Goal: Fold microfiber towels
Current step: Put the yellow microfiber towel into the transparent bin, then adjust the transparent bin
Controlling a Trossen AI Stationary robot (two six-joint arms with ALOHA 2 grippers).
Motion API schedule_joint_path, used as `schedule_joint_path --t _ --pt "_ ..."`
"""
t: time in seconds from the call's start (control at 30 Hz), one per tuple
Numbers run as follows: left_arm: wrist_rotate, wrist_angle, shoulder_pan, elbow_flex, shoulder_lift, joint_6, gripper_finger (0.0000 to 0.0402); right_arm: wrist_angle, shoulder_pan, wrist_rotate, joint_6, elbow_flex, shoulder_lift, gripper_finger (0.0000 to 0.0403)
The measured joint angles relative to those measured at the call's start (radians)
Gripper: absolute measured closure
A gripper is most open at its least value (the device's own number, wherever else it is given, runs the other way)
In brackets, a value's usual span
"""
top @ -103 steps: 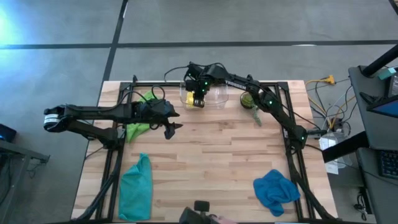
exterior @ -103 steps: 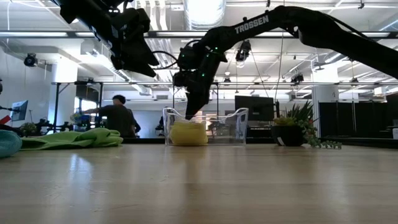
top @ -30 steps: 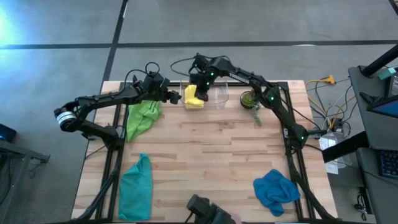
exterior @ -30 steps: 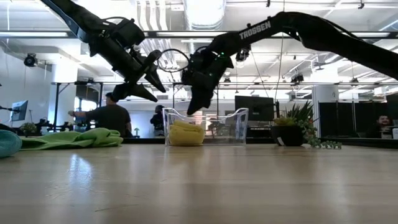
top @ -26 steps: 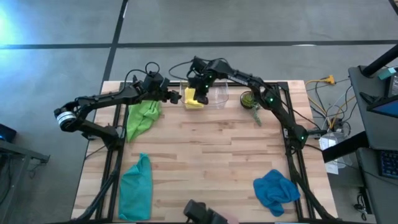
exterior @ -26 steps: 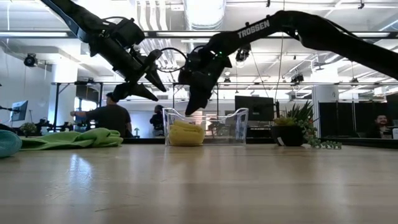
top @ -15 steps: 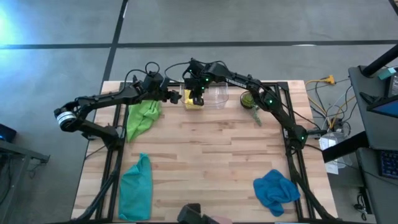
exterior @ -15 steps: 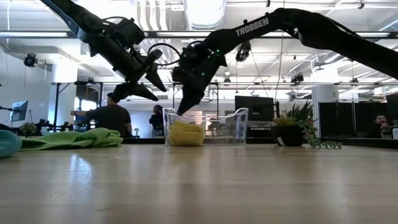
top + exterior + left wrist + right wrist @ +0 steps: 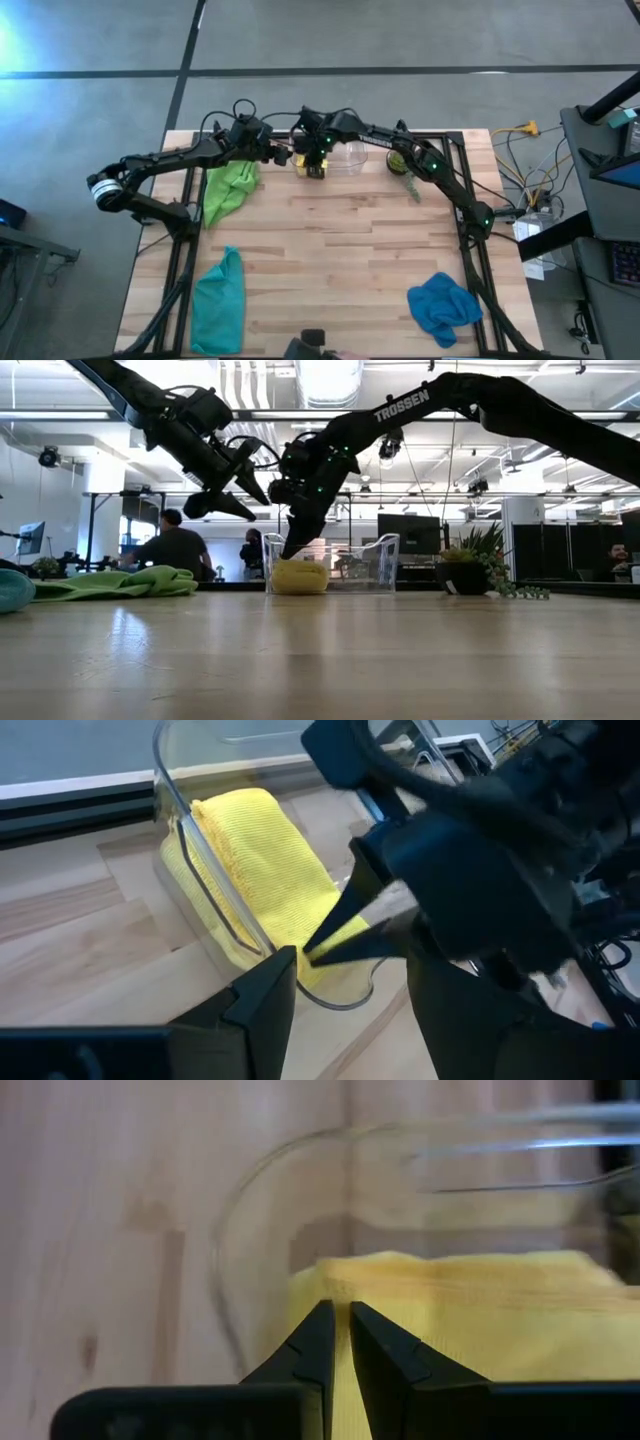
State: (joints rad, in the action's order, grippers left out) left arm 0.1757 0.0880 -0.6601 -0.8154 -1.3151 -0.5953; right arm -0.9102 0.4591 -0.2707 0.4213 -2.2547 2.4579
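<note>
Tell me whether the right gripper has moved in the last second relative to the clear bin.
Yes. In the low view the right gripper has swung from mid-bin toward the left wall of the clear bin, dropping onto the yellow towel.

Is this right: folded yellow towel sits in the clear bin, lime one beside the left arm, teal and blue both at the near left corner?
One slip: the blue towel lies at the near right corner; only the teal towel is near left. The high view shows it. The yellow towel is in the bin, the lime towel by the left arm.
</note>
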Motion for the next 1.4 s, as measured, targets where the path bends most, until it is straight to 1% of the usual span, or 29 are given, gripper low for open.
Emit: schedule_joint_path --t 0.27,0.47,0.63,0.8,0.97,1.13,1.23,1.4 --pt "0.000 0.000 0.000 0.002 0.000 -0.001 0.0226 -0.006 -0.010 0.015 -0.021 0.000 0.000 0.0375" --pt "0.000 0.003 0.000 0.001 0.000 0.000 0.0226 -0.010 -0.029 0.015 -0.024 0.000 0.000 0.0390" --pt "-0.001 0.003 0.000 0.002 0.000 0.000 0.0226 -0.014 -0.034 0.043 -0.065 0.000 0.000 0.0394" --pt "-0.001 0.001 0.000 0.001 0.000 -0.001 0.0226 -0.045 -0.038 0.045 -0.108 0.000 0.000 0.0394" --pt "0.003 -0.001 0.000 0.002 0.001 -0.001 0.0227 -0.073 -0.044 0.047 -0.111 0.004 0.000 0.0394" --pt "0.008 -0.001 0.000 0.000 0.004 -0.002 0.0227 -0.063 -0.044 0.047 -0.166 0.003 0.000 0.0394" --pt "0.018 0.000 -0.002 0.000 0.013 -0.003 0.0227 -0.073 -0.039 0.047 -0.206 -0.030 0.000 0.0394" --pt "0.042 0.010 0.002 0.003 0.021 -0.003 0.0227 -0.086 -0.004 0.044 -0.229 -0.096 -0.015 0.0394"
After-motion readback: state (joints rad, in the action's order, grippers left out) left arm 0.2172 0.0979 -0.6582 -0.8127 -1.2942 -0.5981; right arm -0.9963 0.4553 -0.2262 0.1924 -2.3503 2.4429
